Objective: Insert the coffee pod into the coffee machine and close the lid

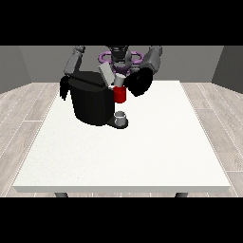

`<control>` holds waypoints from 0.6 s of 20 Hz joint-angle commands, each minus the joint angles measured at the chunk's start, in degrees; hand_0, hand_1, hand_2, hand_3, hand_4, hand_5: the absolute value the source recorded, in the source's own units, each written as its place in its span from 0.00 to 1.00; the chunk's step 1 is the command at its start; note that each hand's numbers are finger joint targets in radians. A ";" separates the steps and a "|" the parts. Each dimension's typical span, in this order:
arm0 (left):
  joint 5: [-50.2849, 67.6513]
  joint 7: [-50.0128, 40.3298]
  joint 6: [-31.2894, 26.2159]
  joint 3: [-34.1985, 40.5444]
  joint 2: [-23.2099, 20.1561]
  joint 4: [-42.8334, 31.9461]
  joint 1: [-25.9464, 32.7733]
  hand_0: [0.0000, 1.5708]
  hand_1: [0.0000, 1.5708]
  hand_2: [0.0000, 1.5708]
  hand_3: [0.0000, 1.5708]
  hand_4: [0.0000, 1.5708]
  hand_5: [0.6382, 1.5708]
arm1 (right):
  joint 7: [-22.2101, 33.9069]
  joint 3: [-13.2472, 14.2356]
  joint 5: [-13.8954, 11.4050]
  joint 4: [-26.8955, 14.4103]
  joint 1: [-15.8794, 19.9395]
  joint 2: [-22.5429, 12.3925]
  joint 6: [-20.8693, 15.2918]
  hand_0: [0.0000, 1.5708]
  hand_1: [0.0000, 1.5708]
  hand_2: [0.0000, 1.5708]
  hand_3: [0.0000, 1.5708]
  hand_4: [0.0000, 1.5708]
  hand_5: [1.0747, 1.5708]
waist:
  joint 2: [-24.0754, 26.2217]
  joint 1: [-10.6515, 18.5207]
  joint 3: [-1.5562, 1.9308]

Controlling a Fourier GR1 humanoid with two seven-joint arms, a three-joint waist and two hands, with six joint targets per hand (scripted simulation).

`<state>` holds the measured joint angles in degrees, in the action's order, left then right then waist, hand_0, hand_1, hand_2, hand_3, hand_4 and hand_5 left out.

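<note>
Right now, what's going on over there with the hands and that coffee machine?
Hand at view's right beside the red holder, fingers unreadable. Hand at view's left hangs behind the coffee machine. Lid up. Cup below.

No readable text, label or number anywhere — nothing legible.

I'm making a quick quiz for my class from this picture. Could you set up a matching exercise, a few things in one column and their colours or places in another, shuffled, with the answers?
Things:
1. coffee machine
2. holder part at the machine's front
3. cup
4. hand at the view's left

Descriptions:
A. red
B. grey, standing on the machine's base
C. hanging beside the machine's side, at the table's far edge
D. large black body

Pairs: 1-D, 2-A, 3-B, 4-C
</note>
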<state>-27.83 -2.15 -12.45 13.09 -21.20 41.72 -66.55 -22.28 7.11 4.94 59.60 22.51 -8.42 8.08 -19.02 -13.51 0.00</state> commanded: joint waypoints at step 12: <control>-1.30 -0.64 0.95 -0.46 -1.94 -1.95 -3.92 0.89 0.89 0.92 0.87 0.38 1.00 | 0.91 0.34 -0.76 -3.82 3.75 0.22 -1.20 0.00 0.00 0.00 0.00 0.17 1.00 | -1.91 -0.86 0.03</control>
<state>-28.85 -1.64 -12.91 12.94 -24.36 39.95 -68.99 -20.61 7.75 5.02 57.55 25.72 -9.43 8.35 -20.36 -14.61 0.03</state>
